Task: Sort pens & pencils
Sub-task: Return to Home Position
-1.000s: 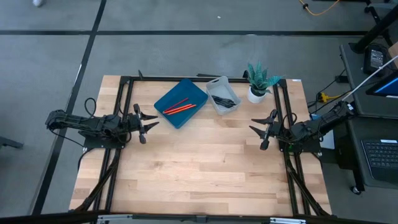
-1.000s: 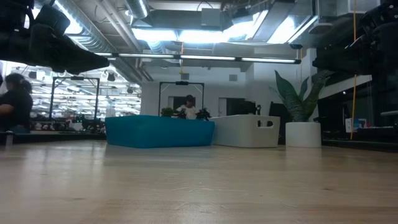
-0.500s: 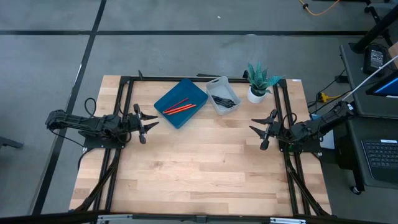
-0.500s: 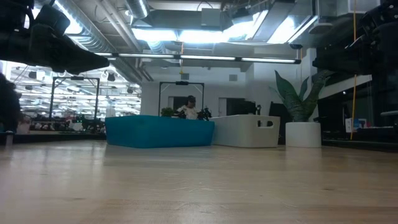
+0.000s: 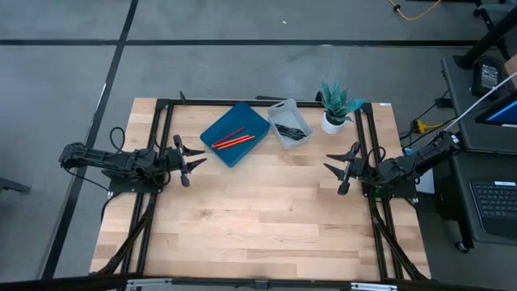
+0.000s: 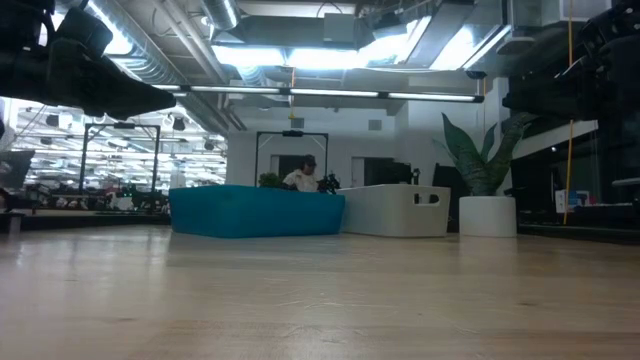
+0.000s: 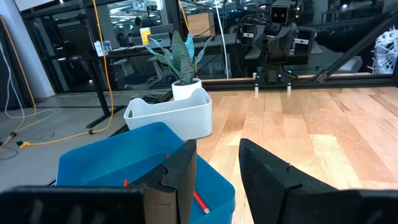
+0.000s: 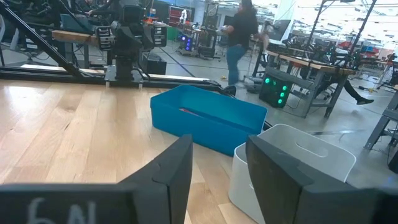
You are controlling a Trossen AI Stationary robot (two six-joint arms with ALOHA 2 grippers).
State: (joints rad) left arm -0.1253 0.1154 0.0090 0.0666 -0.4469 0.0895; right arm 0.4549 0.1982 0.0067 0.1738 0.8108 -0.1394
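Red and orange pencils (image 5: 233,139) lie in a blue tray (image 5: 242,118) at the table's far middle. Black pens (image 5: 293,131) lie in a white bin (image 5: 277,107) just to the tray's right. My left gripper (image 5: 194,166) hovers open above the table's left side, near the tray's left corner, and points level toward the right. In the left wrist view, a red pencil (image 7: 200,202) shows in the tray past the open gripper (image 7: 217,165). My right gripper (image 5: 333,174) hovers open at the table's right side, pointing left, with nothing between its fingers (image 8: 171,171).
A potted plant (image 5: 335,105) in a white pot stands at the far right, beside the bin. Black frame rails (image 5: 161,137) run along the table's left, right and far sides. Bare wood (image 5: 258,210) spans the middle and near part. People move in the room beyond.
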